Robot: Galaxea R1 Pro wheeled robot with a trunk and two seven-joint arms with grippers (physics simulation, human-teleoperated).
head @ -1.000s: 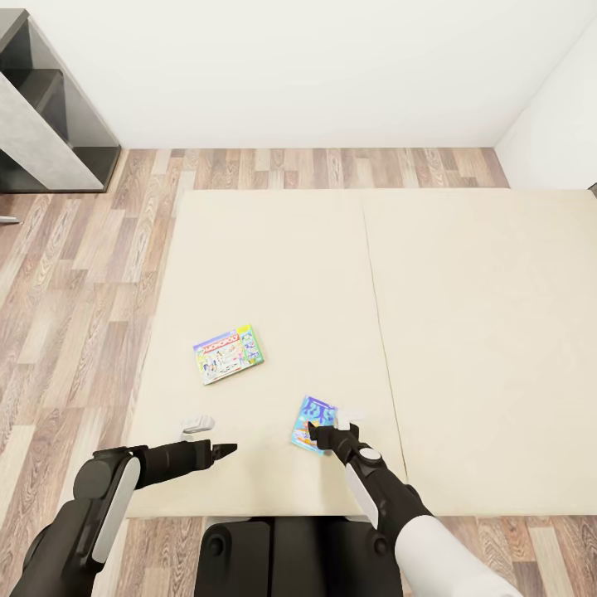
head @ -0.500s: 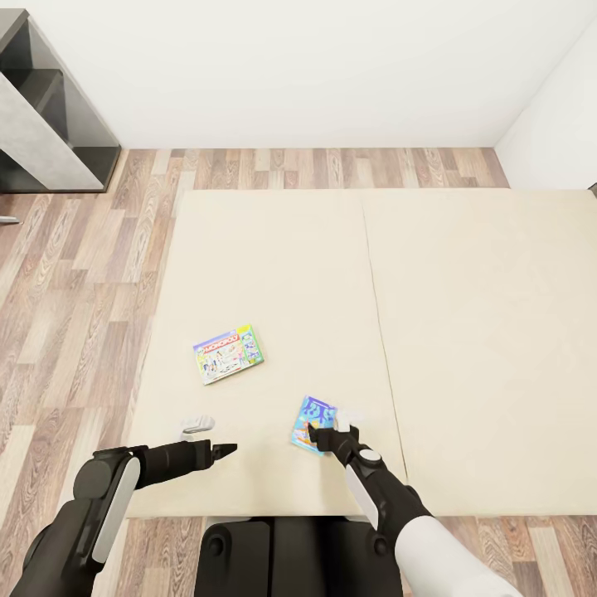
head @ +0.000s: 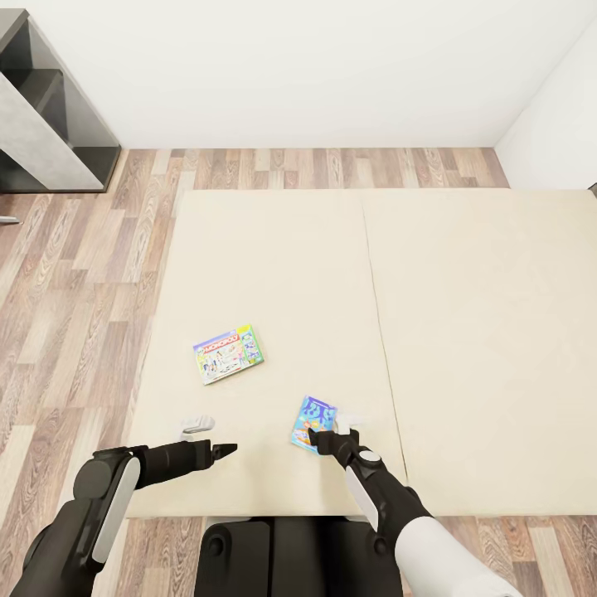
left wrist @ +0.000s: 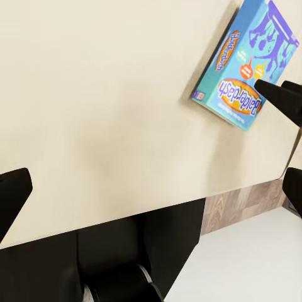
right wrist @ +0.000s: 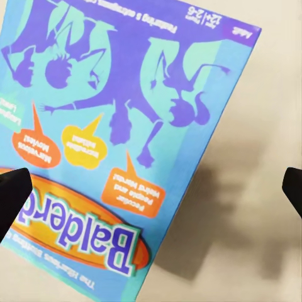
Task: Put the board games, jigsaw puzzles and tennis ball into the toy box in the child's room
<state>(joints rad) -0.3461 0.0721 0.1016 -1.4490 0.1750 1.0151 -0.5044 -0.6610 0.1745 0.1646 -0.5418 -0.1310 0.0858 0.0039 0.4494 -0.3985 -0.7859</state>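
Right fingers (right wrist: 12, 195) are spread wide apart, one tip showing at each edge of the right wrist view, with the blue board game (right wrist: 119, 138) lying flat between and just beyond them. In the head view the right gripper (head: 332, 437) sits right at the near edge of that blue box, touching it or almost; I can't tell for sure, but nothing is clamped yet. So my read is it's lining up for the first pick off the bed (head: 464, 332).

The left gripper (head: 222, 449) hovers over bare mattress off to the side, holding nothing. Its fingers (left wrist: 11, 195) look apart too, going by the two dark tips at the side edges of the left wrist view, where the blue game shows further out with the right arm's fingertips on it.

Further out from the right fingers, up and toward the left arm's side, the second board game (head: 228, 354), the pale one with the red logo, lies flat on the mattress, well apart from both grippers.

Progress-wise: basically at the start, as far as these shots go. Both bed games are still on the bed, neither lifted. The toy box, desk, puzzles and ball aren't anywhere here, so no idea about those.
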